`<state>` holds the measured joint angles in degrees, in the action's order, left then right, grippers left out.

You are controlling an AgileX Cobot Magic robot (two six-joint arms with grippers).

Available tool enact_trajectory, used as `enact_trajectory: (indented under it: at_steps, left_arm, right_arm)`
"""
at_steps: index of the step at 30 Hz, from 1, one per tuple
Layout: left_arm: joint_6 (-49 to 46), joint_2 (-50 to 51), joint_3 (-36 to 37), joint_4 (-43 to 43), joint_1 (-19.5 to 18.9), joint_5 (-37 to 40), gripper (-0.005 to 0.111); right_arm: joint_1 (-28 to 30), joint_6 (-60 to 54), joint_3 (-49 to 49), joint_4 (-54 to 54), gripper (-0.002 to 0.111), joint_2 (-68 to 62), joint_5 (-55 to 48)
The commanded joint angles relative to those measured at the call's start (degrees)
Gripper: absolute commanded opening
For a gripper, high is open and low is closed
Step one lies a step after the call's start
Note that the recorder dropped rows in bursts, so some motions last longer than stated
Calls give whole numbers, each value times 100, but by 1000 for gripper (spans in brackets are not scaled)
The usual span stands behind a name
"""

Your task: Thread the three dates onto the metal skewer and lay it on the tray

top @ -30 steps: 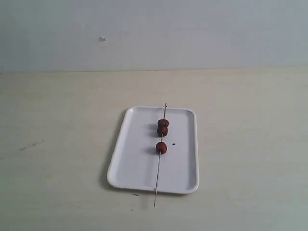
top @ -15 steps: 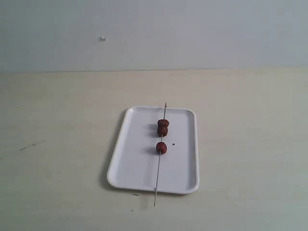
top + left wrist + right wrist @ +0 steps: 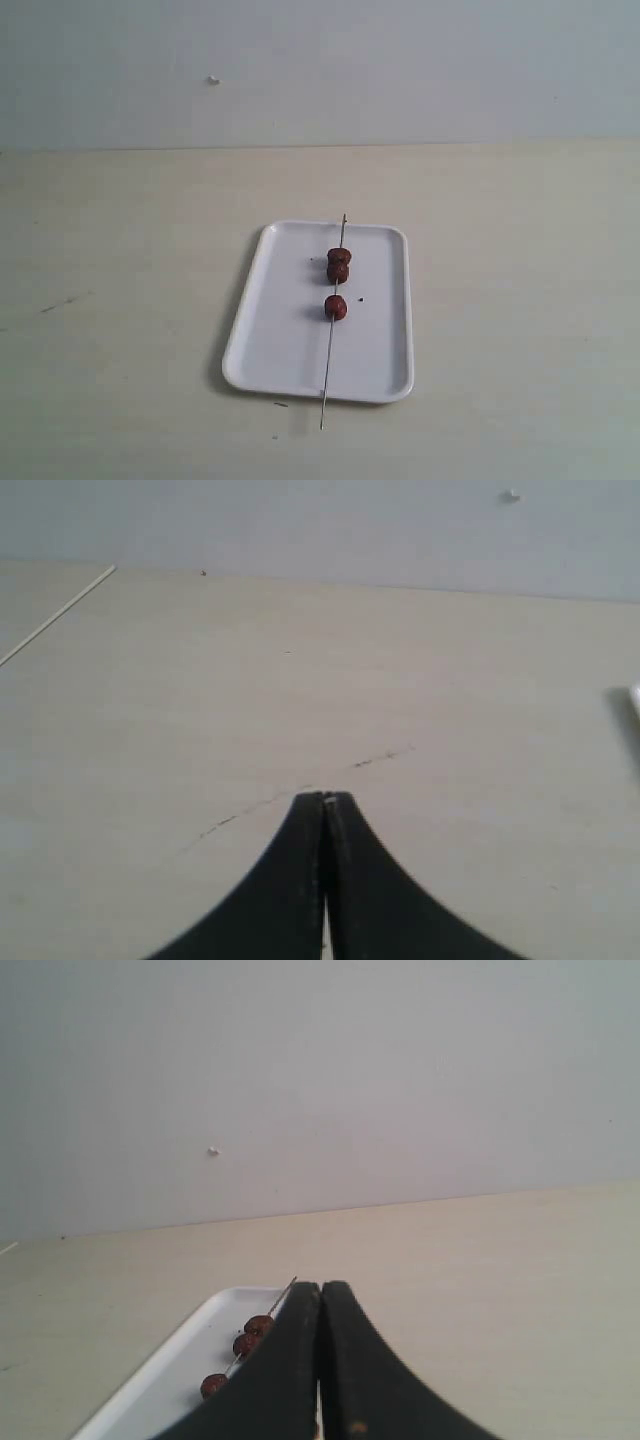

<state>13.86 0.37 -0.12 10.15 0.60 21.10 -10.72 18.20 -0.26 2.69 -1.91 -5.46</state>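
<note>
The white tray (image 3: 290, 330) lies on the table in the exterior view. Across it rests the thin metal skewer (image 3: 327, 370), its near end sticking out past the tray's front rim. Three dark red-brown dates are threaded on it: two touching (image 3: 338, 264) and one alone (image 3: 336, 307) nearer the front. No arm shows in the exterior view. My left gripper (image 3: 325, 798) is shut over bare table, holding nothing. My right gripper (image 3: 320, 1286) is shut and empty; beyond it I see the tray (image 3: 170, 1370), the skewer's tip (image 3: 284, 1296) and the dates (image 3: 246, 1343).
The beige table (image 3: 120, 300) spreads around the tray, with faint dark scuffs (image 3: 60, 300) at the left. A plain pale wall (image 3: 400, 70) rises behind. In the left wrist view the tray's corner (image 3: 634, 698) peeks in at the frame's edge.
</note>
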Motion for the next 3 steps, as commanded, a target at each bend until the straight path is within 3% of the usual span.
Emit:
enact_trajectory:
  at_steps: [1,3]
  left_arm:
    - [-14,-37,12,3,-14,0,0]
    - [-14,-37,12,3,-14,0,0]
  right_arm:
    - [36,0,26,51,0,23,-10]
    - [36,0,26,51,0,23,-10]
